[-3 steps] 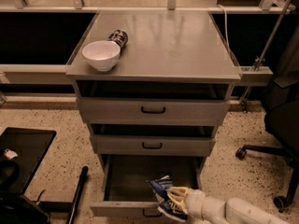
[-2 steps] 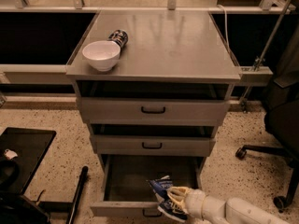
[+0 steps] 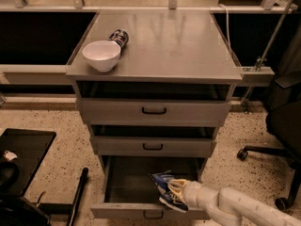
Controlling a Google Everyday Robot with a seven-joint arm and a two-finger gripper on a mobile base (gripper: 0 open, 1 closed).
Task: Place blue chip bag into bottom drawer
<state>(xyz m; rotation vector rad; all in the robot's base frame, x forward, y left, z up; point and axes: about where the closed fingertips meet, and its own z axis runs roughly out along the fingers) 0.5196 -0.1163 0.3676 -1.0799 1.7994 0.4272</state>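
The gripper (image 3: 174, 189) is clamped on the bag (image 3: 162, 181), which hangs just left of it, above the open bottom drawer (image 3: 122, 211). A release here would likely land it inside. Far up-left sit the bowl (image 3: 101, 54) and can (image 3: 119, 36).

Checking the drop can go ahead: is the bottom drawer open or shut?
Open: the bottom drawer is pulled out, its dark inside showing. The tool, at its front right, grips the blue chip bag.
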